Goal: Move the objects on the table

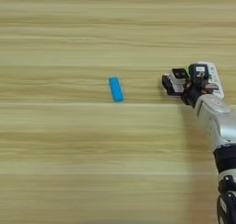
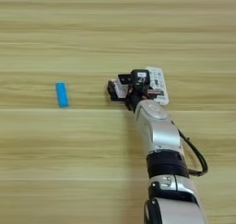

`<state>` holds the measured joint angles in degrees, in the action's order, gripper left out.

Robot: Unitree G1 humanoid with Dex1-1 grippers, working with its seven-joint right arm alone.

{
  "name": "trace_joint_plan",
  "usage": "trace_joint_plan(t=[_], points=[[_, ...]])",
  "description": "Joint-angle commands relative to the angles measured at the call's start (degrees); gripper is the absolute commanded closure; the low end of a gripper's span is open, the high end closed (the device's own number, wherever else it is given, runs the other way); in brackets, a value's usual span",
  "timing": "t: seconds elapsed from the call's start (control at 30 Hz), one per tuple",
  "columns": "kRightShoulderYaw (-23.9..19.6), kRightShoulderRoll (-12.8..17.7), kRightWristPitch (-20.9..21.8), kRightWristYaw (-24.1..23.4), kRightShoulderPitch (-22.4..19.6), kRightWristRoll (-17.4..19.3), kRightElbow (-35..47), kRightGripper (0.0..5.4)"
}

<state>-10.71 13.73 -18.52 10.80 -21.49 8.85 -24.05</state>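
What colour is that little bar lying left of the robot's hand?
Bright blue bar, clearest in the left eye view.

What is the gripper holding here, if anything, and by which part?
It cannot be told. The right gripper sits over the left edge of the white remote, hiding any contact. The blue bar lies apart, untouched.

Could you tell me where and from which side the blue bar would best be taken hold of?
Probably at its middle, from straight above, with the fingers closing across its narrow width. The blue bar lies flat on the table, long axis running roughly away from the robot and slightly tilted, with bare wood on both long sides. The right gripper sits to its right, beside the white remote.
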Motion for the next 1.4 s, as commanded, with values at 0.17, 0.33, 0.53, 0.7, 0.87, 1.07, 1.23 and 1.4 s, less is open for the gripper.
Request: trace_joint_plan(t=[0.17,0.33,0.53,0.7,0.87,1.07,1.23,1.4], points=[[-0.66,1.79,0.68,0.41,-5.02,0.47,2.15,0.38],[-0.85,1.77,0.45,0.69,-5.06,0.48,2.14,0.97],[-1.13,1.77,0.29,1.08,-5.18,0.57,1.92,1.78],[-1.17,1.76,0.3,1.21,-5.17,0.59,1.88,2.33],[-1.12,1.79,0.34,1.32,-5.21,0.63,1.8,2.9],[-1.09,1.82,0.36,1.42,-5.17,0.64,1.84,2.91],[-1.13,1.86,0.35,1.5,-5.14,0.7,1.86,2.91],[-1.17,1.87,0.42,1.55,-5.15,0.76,1.8,2.91]])
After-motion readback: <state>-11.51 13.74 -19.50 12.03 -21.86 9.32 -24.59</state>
